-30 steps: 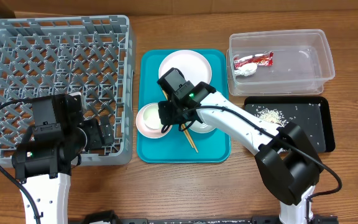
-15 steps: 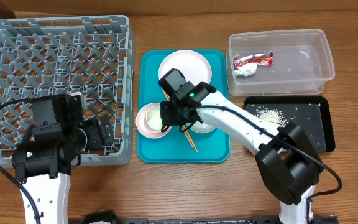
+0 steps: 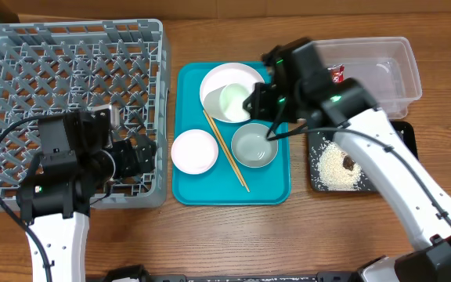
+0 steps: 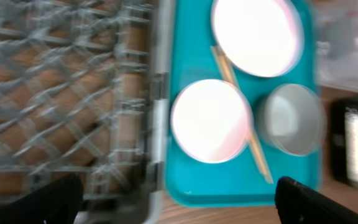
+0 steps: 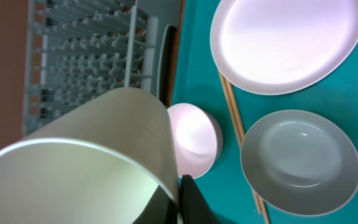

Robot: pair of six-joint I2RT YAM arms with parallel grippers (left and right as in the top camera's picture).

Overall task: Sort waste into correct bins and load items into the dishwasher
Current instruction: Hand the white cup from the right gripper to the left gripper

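Observation:
My right gripper point(image 3: 250, 102) is shut on the wall of the small white cup point(image 3: 235, 101), one finger inside the rim and one outside. The cup hangs tilted above the white plate point(image 3: 214, 82) and fills the right wrist view's lower left point(image 5: 86, 168). On the teal tray point(image 3: 268, 188) lie the pink bowl point(image 3: 194, 151), the pale green bowl point(image 3: 254, 146) and the chopsticks point(image 3: 227, 153). My left gripper point(image 3: 142, 153) is open and empty at the right wall of the grey dish rack point(image 3: 69, 78). The left wrist view is blurred.
The clear tub point(image 3: 374, 74) stands at the back right, with the red-and-white wrapper point(image 3: 337, 74) partly hidden behind my right arm. In front of it, the black tray point(image 3: 404, 141) holds a rice pile point(image 3: 333, 166) and a brown lump point(image 3: 349, 163).
My right gripper has lifted the cup away from the pink bowl and carried it back and to the right, over the plate. The left gripper has shifted slightly right.

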